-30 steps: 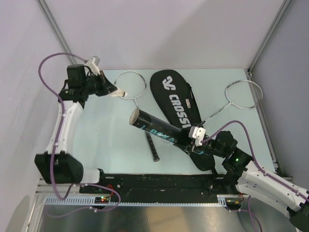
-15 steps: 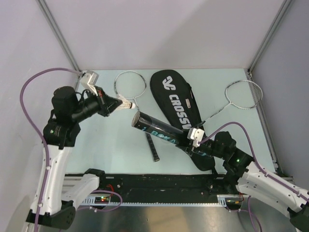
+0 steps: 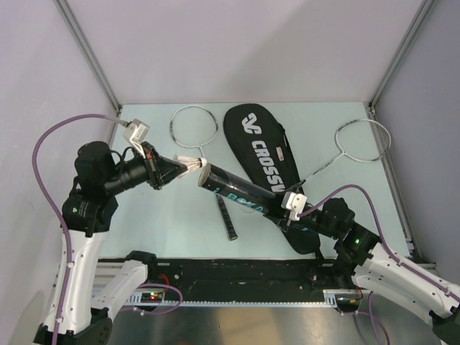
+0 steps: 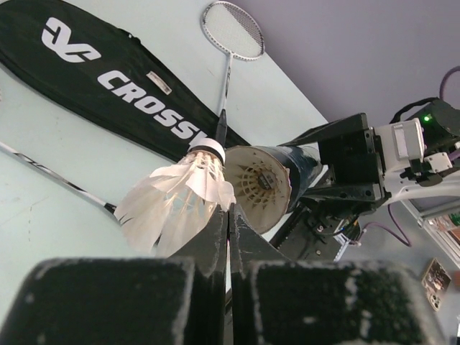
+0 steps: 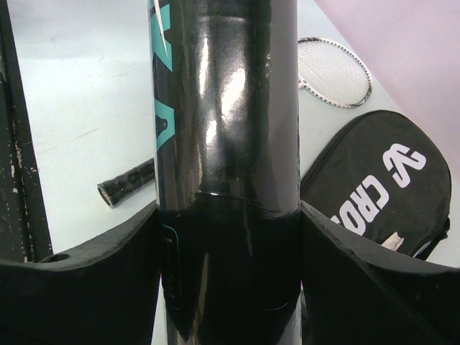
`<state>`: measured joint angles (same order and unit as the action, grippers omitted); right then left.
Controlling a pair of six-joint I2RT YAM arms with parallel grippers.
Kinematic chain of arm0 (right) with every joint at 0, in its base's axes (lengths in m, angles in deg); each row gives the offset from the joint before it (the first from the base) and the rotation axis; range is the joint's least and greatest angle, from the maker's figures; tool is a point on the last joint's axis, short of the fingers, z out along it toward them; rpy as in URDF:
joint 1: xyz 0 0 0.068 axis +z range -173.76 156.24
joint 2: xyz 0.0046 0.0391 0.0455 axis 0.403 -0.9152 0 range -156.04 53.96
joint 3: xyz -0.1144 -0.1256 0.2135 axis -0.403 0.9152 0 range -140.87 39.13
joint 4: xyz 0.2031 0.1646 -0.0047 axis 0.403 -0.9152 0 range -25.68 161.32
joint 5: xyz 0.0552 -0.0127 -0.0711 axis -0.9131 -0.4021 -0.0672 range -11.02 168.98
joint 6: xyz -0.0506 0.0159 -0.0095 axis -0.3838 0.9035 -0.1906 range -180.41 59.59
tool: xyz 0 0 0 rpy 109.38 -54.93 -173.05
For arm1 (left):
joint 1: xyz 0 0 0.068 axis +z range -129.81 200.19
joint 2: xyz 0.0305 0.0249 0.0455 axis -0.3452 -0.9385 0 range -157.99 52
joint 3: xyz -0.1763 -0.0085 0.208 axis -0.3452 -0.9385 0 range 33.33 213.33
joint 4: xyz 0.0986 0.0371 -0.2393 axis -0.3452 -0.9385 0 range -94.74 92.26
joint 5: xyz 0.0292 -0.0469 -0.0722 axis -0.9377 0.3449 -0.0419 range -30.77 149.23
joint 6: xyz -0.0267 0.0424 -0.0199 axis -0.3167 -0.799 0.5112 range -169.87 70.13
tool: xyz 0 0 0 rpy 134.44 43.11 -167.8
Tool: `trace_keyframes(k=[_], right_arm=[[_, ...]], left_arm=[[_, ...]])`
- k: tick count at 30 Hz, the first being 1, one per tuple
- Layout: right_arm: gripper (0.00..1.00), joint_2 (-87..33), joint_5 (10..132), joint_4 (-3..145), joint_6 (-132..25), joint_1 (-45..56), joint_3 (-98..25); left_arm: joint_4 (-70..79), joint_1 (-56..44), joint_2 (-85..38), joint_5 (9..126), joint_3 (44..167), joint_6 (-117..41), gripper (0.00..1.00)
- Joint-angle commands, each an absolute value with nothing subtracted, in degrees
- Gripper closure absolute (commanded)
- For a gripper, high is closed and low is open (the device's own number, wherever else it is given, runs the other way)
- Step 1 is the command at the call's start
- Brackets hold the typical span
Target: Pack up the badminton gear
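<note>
The left gripper (image 3: 175, 167) is pinched tight on the feather skirt of a white shuttlecock (image 3: 189, 162). Its cork sits just at 11 o'clock of the black tube (image 3: 237, 192)'s open mouth. Feathers are light and crushable (pinch gently). The right gripper (image 3: 288, 213), jaws wide, clasps the stiff, glossy tube near its base.

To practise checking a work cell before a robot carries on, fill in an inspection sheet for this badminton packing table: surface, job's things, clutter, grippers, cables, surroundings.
Surface: pale green table.
Job's things: feather shuttlecock at the open mouth of the black tube. What looks like a second shuttlecock sits inside. CROSSWAY bag lies flat. left racquet and right racquet lie on either side of the bag.
Clutter: nothing seen.
Grippers: left gripper shut on the shuttlecock's feathers; right gripper clamped around the tube.
Cables: purple cables loop off each arm, away from the gear.
Surroundings: grey walls, metal corner posts.
</note>
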<state>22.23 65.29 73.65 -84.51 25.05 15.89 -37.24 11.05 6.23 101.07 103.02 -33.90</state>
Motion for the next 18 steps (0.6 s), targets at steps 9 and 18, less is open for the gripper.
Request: trace_keyframes(k=[9, 18], right_arm=[[0.94, 23.24, 66.14, 78.40, -85.32, 25.44, 15.18], [0.94, 24.20, 64.39, 78.51, -85.70, 25.44, 15.22]], left_arm=[[-38.02, 10.77, 8.36, 101.97, 105.49, -32.45, 1.00], [-39.26, 10.72, 7.74, 103.64, 105.79, -32.62, 1.00]])
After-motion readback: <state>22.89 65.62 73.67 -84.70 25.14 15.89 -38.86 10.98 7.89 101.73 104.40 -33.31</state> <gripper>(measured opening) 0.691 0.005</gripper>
